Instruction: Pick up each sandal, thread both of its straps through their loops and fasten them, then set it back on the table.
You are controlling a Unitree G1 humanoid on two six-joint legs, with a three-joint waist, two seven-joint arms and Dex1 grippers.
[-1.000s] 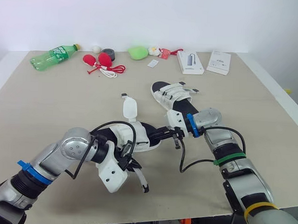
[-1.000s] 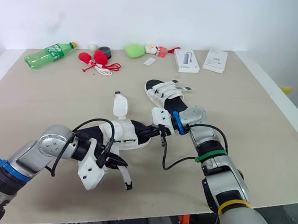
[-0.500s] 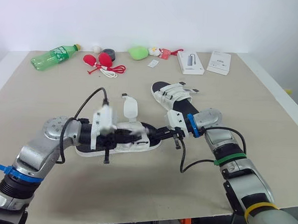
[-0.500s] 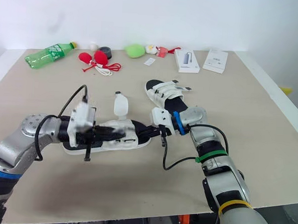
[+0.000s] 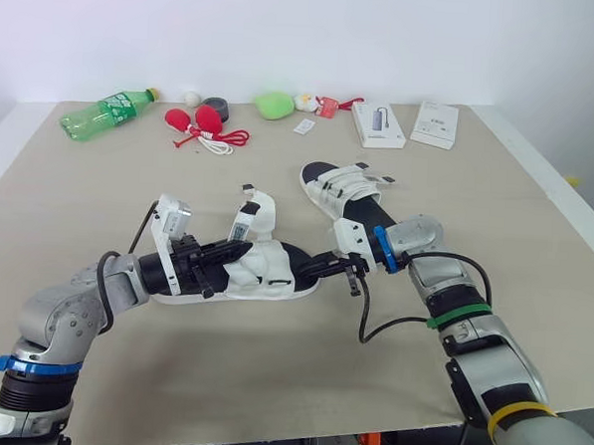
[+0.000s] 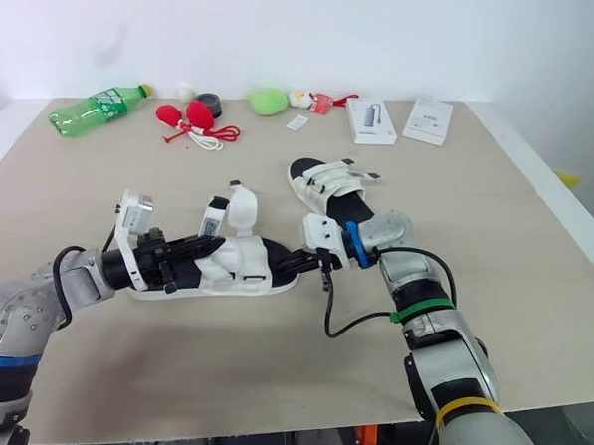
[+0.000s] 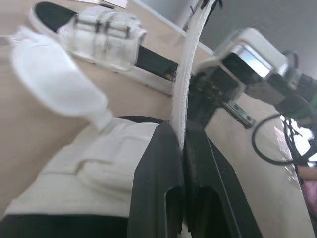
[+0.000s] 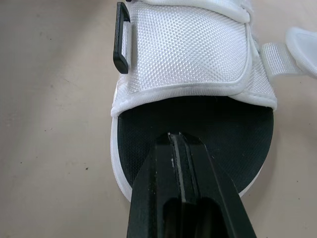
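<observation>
now left claw (image 7: 181, 130) pinches the sandal strap (image 7: 190, 64), right claw (image 8: 182, 141) touches footbed (image 8: 208, 116).

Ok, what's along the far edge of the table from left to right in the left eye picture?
Green bottle → red balls with cord → green blob → white box picturing an adapter → white booklet.

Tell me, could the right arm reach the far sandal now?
Probably yes: the far sandal lies just beyond the right end effector, nothing between, but that arm is busy at the near sandal.
</observation>
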